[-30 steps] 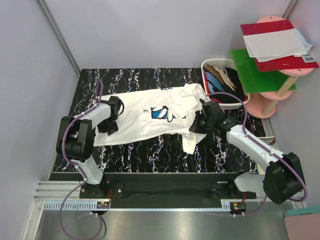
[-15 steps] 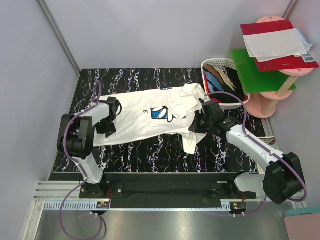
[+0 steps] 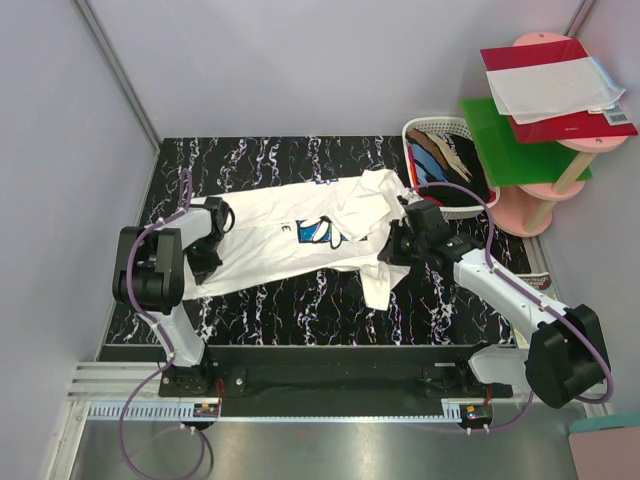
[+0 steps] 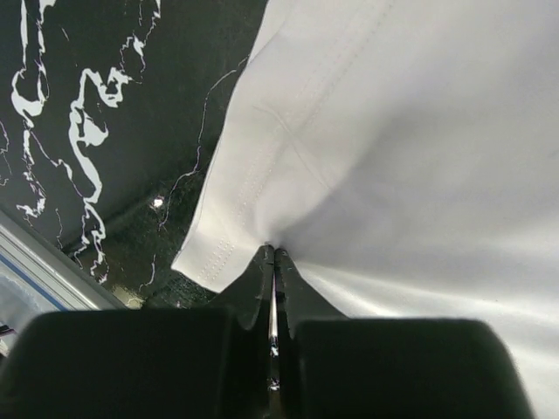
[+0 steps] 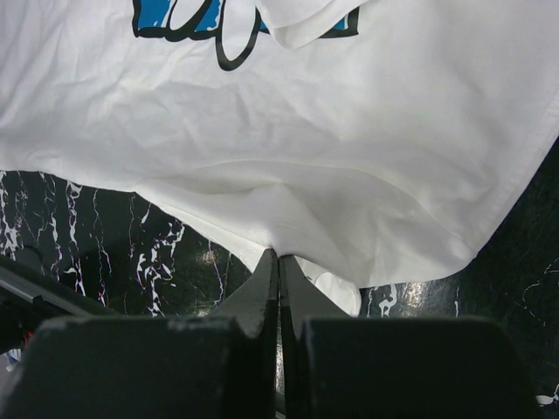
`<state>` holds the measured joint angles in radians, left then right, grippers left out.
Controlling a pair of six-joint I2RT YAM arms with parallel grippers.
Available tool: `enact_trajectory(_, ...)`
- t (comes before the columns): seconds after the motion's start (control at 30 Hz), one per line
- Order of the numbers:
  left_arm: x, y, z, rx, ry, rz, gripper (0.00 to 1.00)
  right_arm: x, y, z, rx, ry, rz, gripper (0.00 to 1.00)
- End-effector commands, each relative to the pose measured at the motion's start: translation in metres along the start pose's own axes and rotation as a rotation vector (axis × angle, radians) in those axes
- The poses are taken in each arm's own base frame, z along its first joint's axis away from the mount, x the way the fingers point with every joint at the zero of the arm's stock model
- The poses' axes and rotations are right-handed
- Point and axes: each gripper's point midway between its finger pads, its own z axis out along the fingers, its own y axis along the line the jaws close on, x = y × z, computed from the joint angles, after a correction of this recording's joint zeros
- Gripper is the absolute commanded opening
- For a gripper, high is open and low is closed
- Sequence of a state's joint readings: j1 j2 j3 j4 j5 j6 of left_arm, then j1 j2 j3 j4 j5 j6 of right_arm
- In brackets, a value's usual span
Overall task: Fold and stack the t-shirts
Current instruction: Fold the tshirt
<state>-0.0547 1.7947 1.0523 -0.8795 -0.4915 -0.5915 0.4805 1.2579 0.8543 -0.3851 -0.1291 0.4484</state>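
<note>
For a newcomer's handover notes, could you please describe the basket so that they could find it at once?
From the black marbled table, go to its far right corner, beside the pink round stand. The basket there is white plastic with slotted walls and holds tan and dark clothes, unlike the white t-shirt spread beside it.

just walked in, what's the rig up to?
Both arms have hold of the large white t-shirt with the blue print, which lies spread on the black marbled table. The left gripper is shut on a hem corner, the right gripper on the opposite edge. More clothes sit in the white plastic basket.
</note>
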Motion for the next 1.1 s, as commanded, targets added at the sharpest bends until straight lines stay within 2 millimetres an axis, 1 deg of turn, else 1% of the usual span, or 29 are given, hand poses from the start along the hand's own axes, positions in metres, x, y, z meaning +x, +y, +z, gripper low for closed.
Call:
enact_trajectory(0.0, 0.016, -0.011, 0.011, 0.052, 0.054, -0.02, 0.0, -0.023, 0.006, -0.002, -0.029, -0.063, -0.016, 0.0)
enact_trajectory(0.03, 0.014, -0.01, 0.006, 0.064, 0.038, -0.028, 0.06, -0.023, 0.004, -0.002, -0.025, -0.062, -0.015, 0.0)
enact_trajectory(0.07, 0.013, -0.011, 0.003, 0.076, 0.032, -0.032, 0.27, -0.023, 0.004, -0.002, -0.024, -0.063, -0.013, 0.0)
enact_trajectory(0.17, 0.006, -0.011, -0.007, 0.108, -0.015, -0.052, 0.43, -0.026, -0.003, -0.002, 0.003, -0.081, -0.014, 0.0)
enact_trajectory(0.2, 0.004, -0.012, -0.009, 0.117, -0.024, -0.052, 0.45, -0.027, -0.008, -0.001, 0.024, -0.087, -0.012, 0.0)
enact_trajectory(0.23, 0.0, -0.013, -0.013, 0.133, -0.04, -0.059, 0.49, -0.027, -0.008, 0.0, 0.024, -0.084, -0.015, 0.0)
enact_trajectory(0.27, -0.003, -0.017, -0.017, 0.159, -0.043, -0.06, 0.56, -0.028, -0.012, 0.001, 0.029, -0.081, -0.016, 0.0)
enact_trajectory(0.3, -0.005, -0.018, -0.02, 0.173, -0.045, -0.054, 0.68, -0.027, -0.011, 0.002, 0.019, -0.071, -0.012, 0.0)
enact_trajectory(0.33, -0.01, -0.021, -0.027, 0.2, -0.067, -0.063, 0.7, -0.027, -0.01, 0.001, 0.013, -0.069, -0.01, 0.0)
enact_trajectory(0.37, -0.012, -0.023, -0.033, 0.226, -0.081, -0.062, 0.76, -0.025, -0.01, 0.0, 0.007, -0.066, -0.005, 0.0)
enact_trajectory(0.4, -0.015, -0.024, -0.04, 0.243, -0.101, -0.07, 0.86, -0.022, -0.009, 0.0, -0.002, -0.06, 0.0, 0.0)
enact_trajectory(0.43, -0.022, -0.023, -0.052, 0.274, -0.143, -0.088, 0.89, -0.021, -0.009, -0.001, -0.004, -0.059, 0.006, 0.0)
enact_trajectory(0.5, -0.031, -0.022, -0.066, 0.302, -0.192, -0.1, 0.89, -0.016, -0.009, -0.001, -0.007, -0.05, 0.025, 0.0)
enact_trajectory(0.53, -0.038, -0.018, -0.074, 0.311, -0.225, -0.116, 0.85, -0.014, -0.01, 0.0, -0.005, -0.044, 0.028, 0.0)
enact_trajectory(0.57, -0.043, -0.017, -0.078, 0.313, -0.24, -0.123, 0.82, -0.009, -0.013, 0.003, 0.001, -0.032, 0.033, 0.0)
enact_trajectory(0.6, -0.047, -0.016, -0.081, 0.312, -0.255, -0.128, 0.76, -0.006, -0.013, 0.004, -0.001, -0.022, 0.034, 0.0)
enact_trajectory(0.63, -0.057, -0.019, -0.085, 0.314, -0.274, -0.141, 0.5, -0.004, -0.014, 0.005, -0.001, -0.013, 0.037, 0.0)
enact_trajectory(0.67, -0.063, -0.022, -0.087, 0.32, -0.279, -0.139, 0.32, 0.001, -0.014, 0.008, -0.006, 0.004, 0.039, 0.0)
enact_trajectory(0.7, -0.068, -0.025, -0.089, 0.323, -0.283, -0.14, 0.09, 0.003, -0.014, 0.008, -0.01, 0.012, 0.037, 0.0)
enact_trajectory(0.73, -0.08, -0.034, -0.091, 0.332, -0.283, -0.142, 0.0, 0.007, -0.015, 0.009, -0.012, 0.025, 0.039, 0.0)
enact_trajectory(0.8, -0.094, -0.044, -0.094, 0.337, -0.286, -0.134, 0.0, 0.012, -0.016, 0.011, -0.011, 0.038, 0.049, 0.0)
enact_trajectory(0.83, -0.11, -0.053, -0.094, 0.331, -0.293, -0.134, 0.0, 0.015, -0.018, 0.011, -0.009, 0.044, 0.053, 0.0)
enact_trajectory(0.9, -0.125, -0.063, -0.092, 0.321, -0.292, -0.124, 0.0, 0.017, -0.018, 0.012, -0.008, 0.047, 0.057, 0.01)
enact_trajectory(0.93, -0.14, -0.072, -0.09, 0.3, -0.284, -0.118, 0.0, 0.02, -0.02, 0.012, -0.003, 0.051, 0.058, 0.01)
enact_trajectory(0.97, -0.148, -0.078, -0.09, 0.296, -0.28, -0.111, 0.0, 0.02, -0.022, 0.012, 0.0, 0.052, 0.061, 0.0)
enact_trajectory(1.0, -0.148, -0.088, -0.074, 0.269, -0.237, -0.072, 0.0, 0.022, -0.022, 0.013, 0.0, 0.058, 0.061, 0.0)
enact_trajectory(1.03, -0.169, -0.096, -0.087, 0.298, -0.273, -0.086, 0.0, 0.025, -0.023, 0.014, -0.002, 0.061, 0.063, 0.0)
enact_trajectory(1.07, -0.175, -0.103, -0.086, 0.304, -0.271, -0.079, 0.0, 0.026, -0.022, 0.015, -0.006, 0.063, 0.061, 0.01)
